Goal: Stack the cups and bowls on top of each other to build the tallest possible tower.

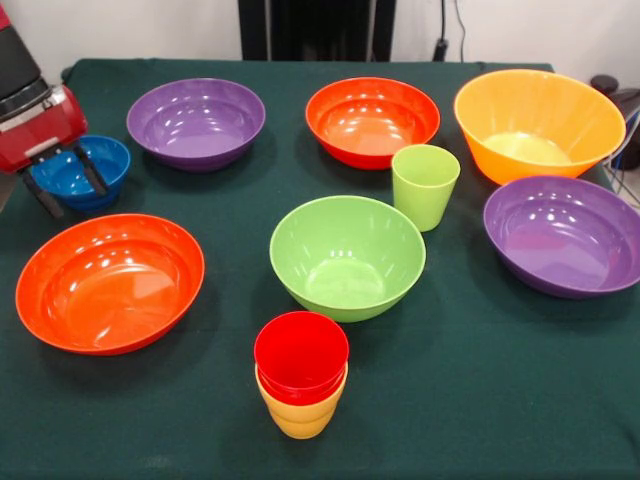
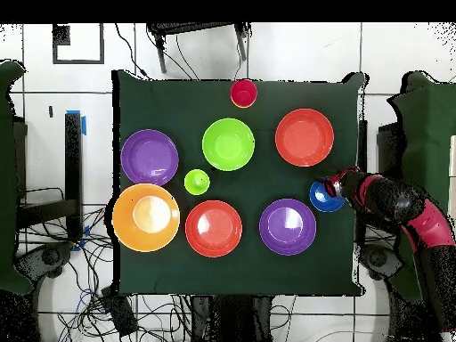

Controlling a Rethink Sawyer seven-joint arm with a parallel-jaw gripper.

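Observation:
A red cup point(image 1: 300, 355) sits nested in a yellow cup point(image 1: 300, 415) at the table's front middle; from overhead only the red cup point(image 2: 243, 93) shows. A light green cup point(image 1: 425, 185) point(image 2: 197, 182) stands alone beside the light green bowl point(image 1: 347, 255) point(image 2: 228, 143). My gripper point(image 1: 67, 185) point(image 2: 331, 189) is at the left edge, open. One finger is at the near rim of the small blue bowl point(image 1: 85, 160) point(image 2: 322, 199) and the other is outside its rim. I cannot tell whether the fingers touch the bowl.
Around the table stand two purple bowls point(image 1: 196, 122) point(image 1: 565, 235), two red-orange bowls point(image 1: 372, 120) point(image 1: 108, 282) and a large orange bowl point(image 1: 538, 122). The dark green cloth point(image 1: 480, 390) covers the table. Cables lie on the floor around the table in the overhead view.

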